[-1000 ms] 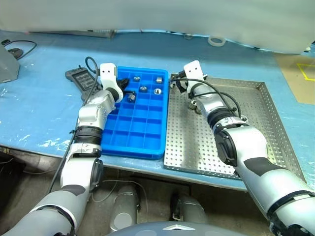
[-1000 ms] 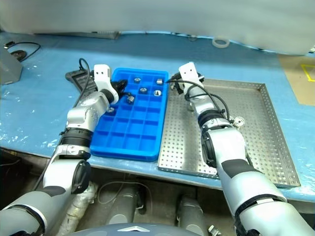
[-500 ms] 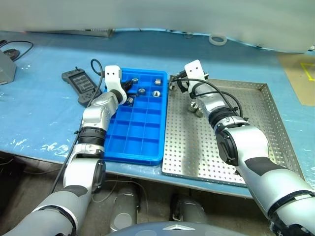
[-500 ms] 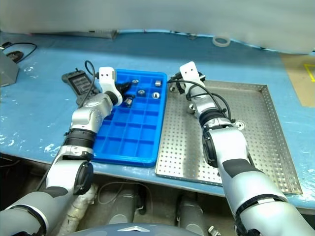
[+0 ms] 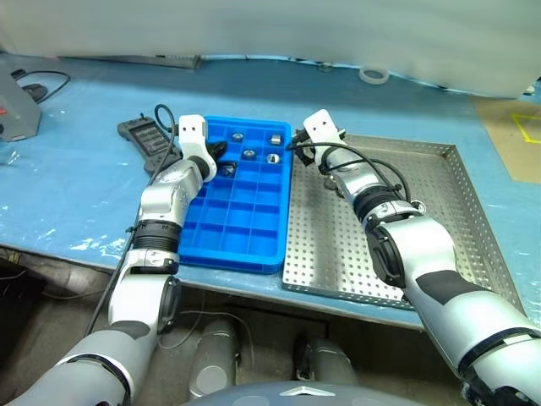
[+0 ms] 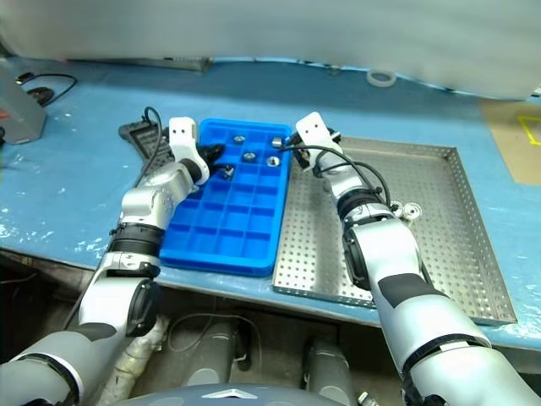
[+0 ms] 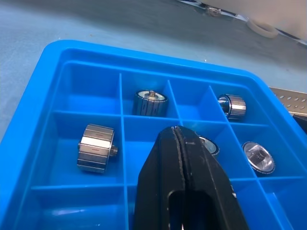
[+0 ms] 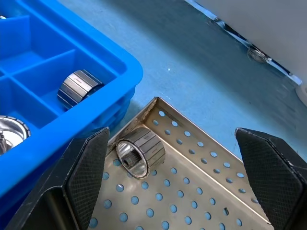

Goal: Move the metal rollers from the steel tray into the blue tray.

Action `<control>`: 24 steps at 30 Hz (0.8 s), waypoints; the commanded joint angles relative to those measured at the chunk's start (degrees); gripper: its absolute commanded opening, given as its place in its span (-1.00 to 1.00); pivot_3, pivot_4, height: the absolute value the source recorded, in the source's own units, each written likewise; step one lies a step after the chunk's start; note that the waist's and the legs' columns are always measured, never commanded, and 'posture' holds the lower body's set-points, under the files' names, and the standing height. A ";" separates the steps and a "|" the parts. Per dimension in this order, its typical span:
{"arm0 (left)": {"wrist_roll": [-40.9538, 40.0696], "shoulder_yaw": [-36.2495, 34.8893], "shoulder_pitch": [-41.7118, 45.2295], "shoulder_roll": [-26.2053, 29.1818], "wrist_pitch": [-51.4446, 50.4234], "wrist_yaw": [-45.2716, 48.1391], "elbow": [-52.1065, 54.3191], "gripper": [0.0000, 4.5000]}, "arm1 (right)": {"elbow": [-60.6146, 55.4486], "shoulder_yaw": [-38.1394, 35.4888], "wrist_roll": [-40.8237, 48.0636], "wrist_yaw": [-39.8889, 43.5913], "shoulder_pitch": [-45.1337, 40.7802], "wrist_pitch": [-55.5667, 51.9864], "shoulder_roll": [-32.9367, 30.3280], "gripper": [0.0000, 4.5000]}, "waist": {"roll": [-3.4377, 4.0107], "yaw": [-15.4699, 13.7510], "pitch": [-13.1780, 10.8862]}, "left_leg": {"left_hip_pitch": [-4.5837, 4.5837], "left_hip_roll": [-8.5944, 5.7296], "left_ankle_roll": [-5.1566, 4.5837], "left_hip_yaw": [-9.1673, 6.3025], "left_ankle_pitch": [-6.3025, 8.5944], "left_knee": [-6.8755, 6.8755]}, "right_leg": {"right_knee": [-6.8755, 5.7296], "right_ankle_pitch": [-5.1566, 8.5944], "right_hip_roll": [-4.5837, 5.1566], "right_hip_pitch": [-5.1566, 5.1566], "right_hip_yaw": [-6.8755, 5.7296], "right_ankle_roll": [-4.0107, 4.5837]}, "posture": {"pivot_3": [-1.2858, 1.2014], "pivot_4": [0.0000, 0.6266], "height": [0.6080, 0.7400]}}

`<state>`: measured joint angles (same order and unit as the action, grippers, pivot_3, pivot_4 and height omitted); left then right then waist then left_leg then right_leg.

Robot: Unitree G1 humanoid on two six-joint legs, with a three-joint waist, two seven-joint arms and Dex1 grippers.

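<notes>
The blue tray [image 5: 228, 228] lies left of the steel tray [image 5: 439, 194]. Several metal rollers [image 7: 97, 147] sit in the blue tray's far compartments. My left gripper [image 5: 221, 156] hangs shut and empty over those compartments, its fingers [image 7: 184, 191] pressed together. My right gripper [image 8: 177, 191] stands open over the steel tray's far corner beside the blue tray. One roller [image 8: 140, 152] lies on its side in that corner, between and just beyond the fingers [image 8: 86, 177]. Four more rollers [image 6: 412, 209] lie on the steel tray beside my right forearm.
A dark grey handheld controller [image 5: 142, 135] lies just left of the blue tray. A white tape ring [image 5: 372, 74] sits at the back of the blue table cover. A grey device [image 5: 19, 114] with a cable is at the far left.
My right gripper has shifted slightly left toward the steel tray's corner next to the blue tray and rolled a little. My left gripper has stayed where it was. The camera has shifted.
</notes>
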<state>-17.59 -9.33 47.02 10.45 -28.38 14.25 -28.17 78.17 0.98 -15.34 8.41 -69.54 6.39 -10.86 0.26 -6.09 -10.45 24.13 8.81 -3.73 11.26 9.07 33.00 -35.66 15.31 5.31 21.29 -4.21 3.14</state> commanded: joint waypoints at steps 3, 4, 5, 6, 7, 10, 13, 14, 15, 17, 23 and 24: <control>-0.04 0.15 -0.56 0.47 -1.83 0.02 4.17 -1.00 | -0.29 0.46 -0.80 0.05 -1.76 -0.15 -0.49 0.98 | 0.00 0.02 0.00 | 0.06 0.00 0.11 0.00 -0.08 -0.07 | 0.01 0.00 -0.01 0.10 -0.01 -0.01 | 0.18 -0.52 1.00; 0.29 0.41 -0.86 0.74 -2.28 0.09 4.15 -1.00 | -0.27 0.60 -0.99 0.11 -1.79 -0.19 -0.44 0.98 | 0.00 0.04 0.00 | 0.09 0.00 0.10 0.00 -0.08 -0.08 | 0.00 -0.01 -0.01 0.13 -0.01 -0.01 | 0.18 -0.52 1.00; 0.27 0.32 -1.08 0.81 -2.62 0.08 4.11 -1.00 | -0.25 0.71 -1.14 0.15 -1.79 -0.24 -0.39 0.98 | 0.00 0.05 0.00 | 0.11 -0.01 0.08 0.00 -0.07 -0.11 | 0.00 -0.01 -0.01 0.17 -0.02 -0.01 | 0.18 -0.52 1.00; 0.21 0.21 -1.23 0.81 -2.74 0.01 4.14 -1.00 | -0.24 0.75 -1.24 0.16 -1.78 -0.27 -0.35 0.98 | 0.00 0.05 0.00 | 0.16 -0.01 0.03 0.00 -0.09 -0.14 | -0.01 -0.01 -0.01 0.22 -0.03 -0.01 | 0.18 -0.52 1.00; 0.07 -0.10 -1.51 0.83 -3.11 -0.42 4.42 -1.00 | -0.21 0.81 -1.36 0.10 -1.69 -0.35 -0.28 0.98 | 0.00 0.05 0.00 | 0.22 0.00 -0.07 0.00 -0.15 -0.16 | -0.01 -0.01 -0.01 0.28 -0.05 -0.01 | 0.19 -0.52 1.00; -0.19 -0.79 -1.75 0.94 -4.59 -1.55 4.62 -1.00 | -0.15 0.81 -1.59 -0.01 -1.48 -0.51 -0.05 0.98 | 0.00 0.05 0.00 | 0.42 0.00 -0.18 0.00 -0.09 -0.21 | 0.05 0.00 -0.01 0.48 -0.09 0.00 | 0.19 -0.52 1.00; -0.22 -0.62 -2.20 0.93 -5.00 -1.48 5.68 -1.00 | -0.18 0.82 -1.67 0.05 -1.31 -0.45 0.03 0.98 | 0.13 0.05 -0.14 | -0.02 -0.03 -0.08 0.05 0.09 -0.60 | 0.58 0.02 -0.02 -0.04 -0.20 -0.01 | 0.19 -0.52 1.00; -0.24 -0.61 -2.23 0.89 -5.10 -1.47 5.83 -1.00 | -0.17 0.78 -1.63 0.08 -1.26 -0.46 0.04 0.98 | 0.26 0.03 -0.30 | -0.60 -0.02 -0.03 0.12 0.09 -1.05 | 1.19 0.05 -0.11 -0.65 -0.25 -0.03 | 0.19 -0.52 1.00; -0.26 -0.60 -2.28 0.83 -5.27 -1.51 6.03 -1.00 | -0.17 0.79 -1.63 0.10 -1.20 -0.44 0.02 0.98 | 0.42 -0.05 -0.44 | -1.14 -0.03 0.01 0.15 0.11 -1.38 | 1.65 0.09 -0.16 -1.26 -0.28 -0.11 | 0.19 -0.52 1.00; -0.19 -0.36 -2.32 0.64 -5.41 -1.43 6.31 -1.00 | -0.15 0.76 -1.65 0.11 -1.08 -0.45 -0.08 0.98 | 0.61 -0.64 -0.69 | -2.38 -0.09 0.13 0.31 0.18 -2.22 | 2.83 0.18 -0.18 -2.64 -0.37 -0.27 | 0.19 -0.52 1.00; 0.85 0.51 -2.68 -0.04 -5.20 -2.06 6.36 -1.00 | -0.13 0.79 -1.75 0.20 -0.65 -0.44 -0.45 0.98 | 0.45 -0.41 -0.59 | -4.09 -0.49 0.02 0.14 1.93 -2.58 | 4.60 0.99 -0.22 -5.07 -0.43 -1.48 | 0.18 -0.52 1.00; 0.79 0.48 -2.68 -0.12 -5.29 -2.02 6.47 -1.00 | -0.13 0.83 -1.79 0.21 -0.56 -0.40 -0.51 0.98 | 0.30 0.28 -0.52 | -4.29 -0.70 0.01 -0.11 2.42 -2.23 | 2.78 1.30 -0.12 -3.94 -0.45 -1.30 | 0.18 -0.52 1.00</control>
<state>-16.71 -9.42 43.90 10.94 -34.04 12.11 -23.69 78.23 1.75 -17.02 8.69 -70.14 5.89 -10.79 0.56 -5.80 -10.97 19.85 7.93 -3.67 10.54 11.89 31.34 -37.28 16.71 5.45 19.62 -4.39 1.77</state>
